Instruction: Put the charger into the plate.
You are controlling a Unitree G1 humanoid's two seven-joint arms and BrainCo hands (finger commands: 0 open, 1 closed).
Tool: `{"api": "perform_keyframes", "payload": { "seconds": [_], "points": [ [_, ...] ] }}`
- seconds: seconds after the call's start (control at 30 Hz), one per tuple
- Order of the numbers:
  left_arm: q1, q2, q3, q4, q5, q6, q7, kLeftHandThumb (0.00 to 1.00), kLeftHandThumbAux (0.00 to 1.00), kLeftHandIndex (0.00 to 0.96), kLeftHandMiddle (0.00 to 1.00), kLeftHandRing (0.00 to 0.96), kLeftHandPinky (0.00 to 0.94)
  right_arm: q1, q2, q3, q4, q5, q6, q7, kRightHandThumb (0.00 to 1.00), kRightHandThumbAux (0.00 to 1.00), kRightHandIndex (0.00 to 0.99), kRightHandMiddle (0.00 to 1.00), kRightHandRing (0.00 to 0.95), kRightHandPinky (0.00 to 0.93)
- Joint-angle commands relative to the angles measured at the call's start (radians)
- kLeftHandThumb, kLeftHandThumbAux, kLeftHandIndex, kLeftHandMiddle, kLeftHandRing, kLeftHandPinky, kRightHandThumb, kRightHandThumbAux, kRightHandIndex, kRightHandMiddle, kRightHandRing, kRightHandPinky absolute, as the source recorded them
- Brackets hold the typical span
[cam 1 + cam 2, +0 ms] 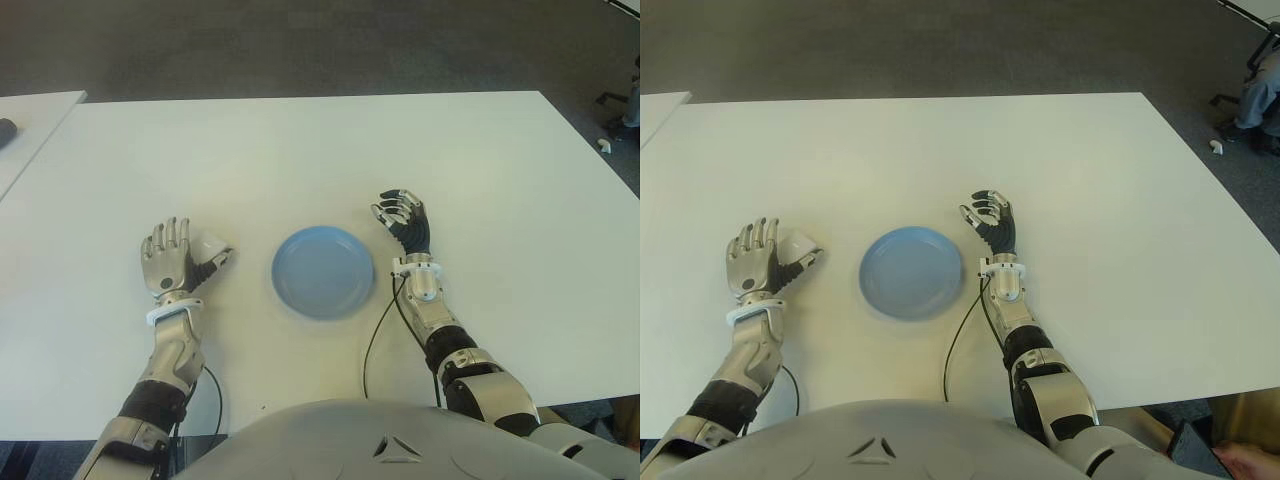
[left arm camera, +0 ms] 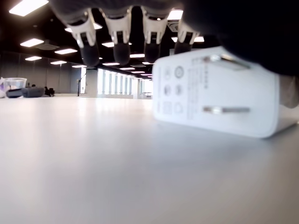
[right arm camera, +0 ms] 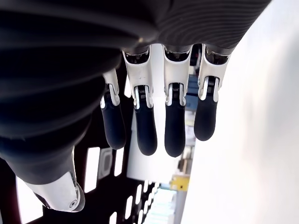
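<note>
White rectangular plastic charger (image 2: 219, 95): smooth, slightly glossy, two bare metal prongs. Round blue plate (image 1: 323, 271): smooth, faint sheen. White tabletop (image 1: 300, 160): matt, smooth. Left hand (image 1: 172, 258): silvery metallic shell. Right hand (image 1: 992, 224): dark fingers, white plastic joints.

A white charger (image 1: 212, 245), a light blue plate (image 1: 323, 272), a plain white table (image 1: 300, 150).

White desk (image 1: 300, 150) with a plate and a charger on it.
A blue plate (image 1: 323, 271) lies at lower centre of the frame; a white charger (image 1: 212, 245) sits on the desk left of it, prongs showing in the left wrist view.
</note>
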Motion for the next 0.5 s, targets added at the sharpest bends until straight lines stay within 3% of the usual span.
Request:
{"api": "perform_keyframes", "payload": {
  "seconds": [0.03,0.5],
  "points": [
    [0.032,-0.038,-0.032,0.091,-0.053,-0.002,-0.080,0.115,0.196,0.000,0.000,0.000,0.000,0.181,-0.007,0.018,0.135,-0.043,0.028,-0.008,0.000,0.699,0.368,0.393,0.395,0.373],
    [0.047,-0.030,-0.040,0.067,-0.091,-0.008,-0.169,0.111,0.181,0.000,0.000,0.000,0.000,0.171,-0.007,-0.018,0.173,0.007,0.065,0.028,0.002,0.668,0.353,0.403,0.390,0.318]
  ]
}}
